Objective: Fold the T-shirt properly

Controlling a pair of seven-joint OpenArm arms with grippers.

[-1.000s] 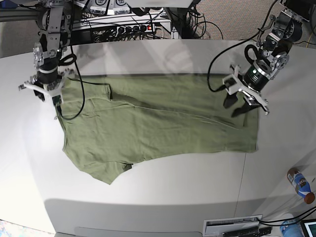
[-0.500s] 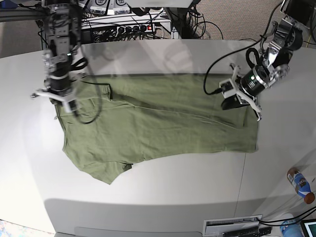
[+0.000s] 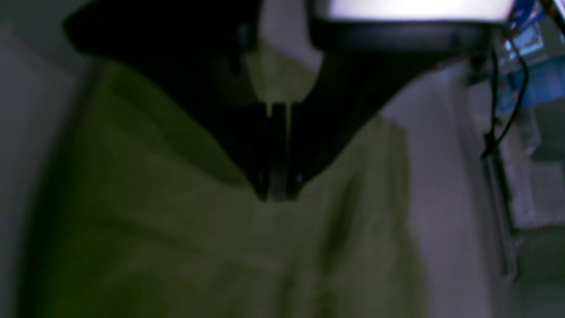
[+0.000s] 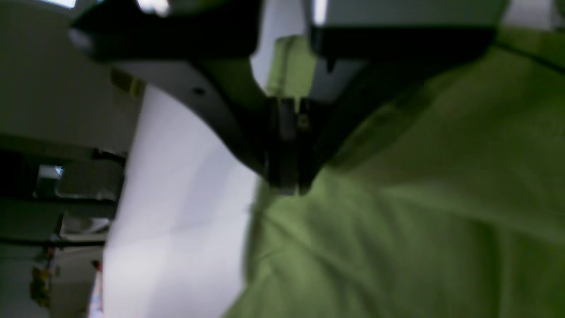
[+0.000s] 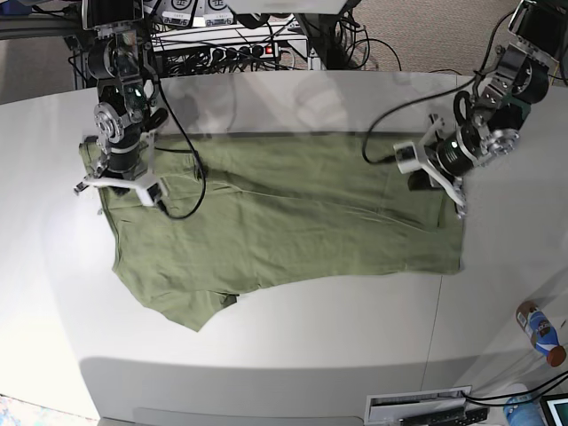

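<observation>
Two pincers are pressed together on the plain olive-green cotton T-shirt (image 5: pixel 284 222): right gripper (image 5: pixel 120 182) pinching its end near the table's left edge; left gripper (image 5: pixel 432 185) toward the right edge; long axis left-to-right.

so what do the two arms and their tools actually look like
Both arms are grey and silver metal built from black-ringed cylindrical joints, with loose black cables looping alongside them. The left tool has white brackets and a small green light on its wrist housing. The right tool has white, splayed finger brackets. In the wrist views, each tool's fingers look dark and narrow. No sleeves or printed markings are legible.
</observation>
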